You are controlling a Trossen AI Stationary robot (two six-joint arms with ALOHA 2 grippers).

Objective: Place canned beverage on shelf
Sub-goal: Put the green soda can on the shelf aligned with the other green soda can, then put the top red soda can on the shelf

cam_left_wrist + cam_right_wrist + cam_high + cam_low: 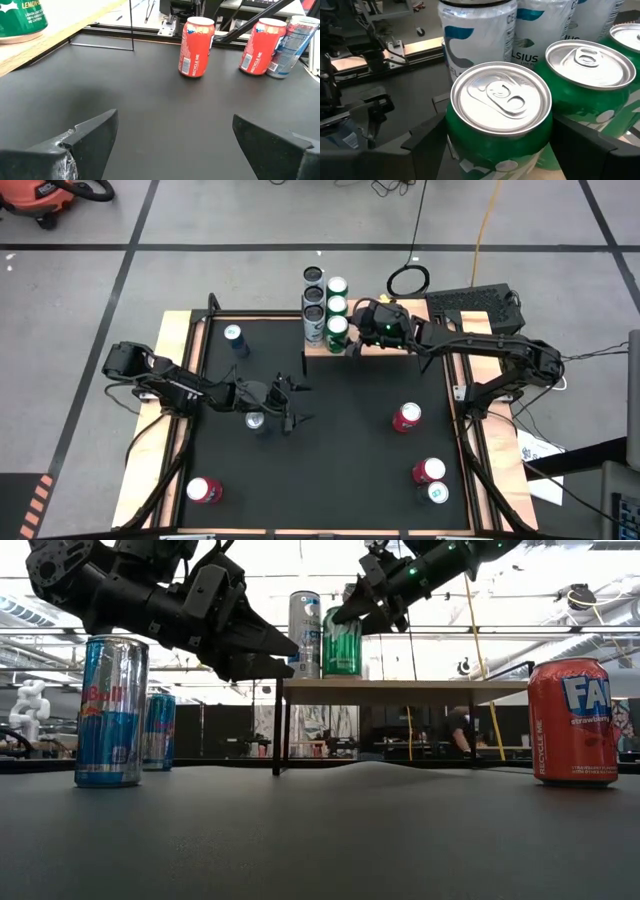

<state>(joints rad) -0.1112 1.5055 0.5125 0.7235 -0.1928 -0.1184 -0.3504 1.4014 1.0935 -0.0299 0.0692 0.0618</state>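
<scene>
High view: the shelf (385,348) sits at the table's far edge w/ a cluster of cans on its end. Three tall pale cans (314,302) stand at the back and three green cans in a row next to them. The right gripper (352,328) is at the nearest green can (336,333), fingers either side of it. Right wrist view shows those fingers flanking the can body w/ a bit of slack, can upright on the plank (545,167), its neighbour green can (590,80) touching or just beside it. So I judge this can as delivered, jaws parting or barely loosened; whether they still touch it I cannot tell.

Left gripper (290,402) hangs wide open and empty over mid-table, a small blue can (255,420) just behind it.

Left to do, approx: blue can (235,338) off to the gripper's far side, three red cans (406,417) and a teal-top can (438,492) all on the table yet.

Low view adds what the top-down can't: shelf top raised on thin legs, green can (341,643) standing level on it. Left wrist view alone shows the open fingers (87,137) w/ bare table between, red cans (196,46) ahead
</scene>
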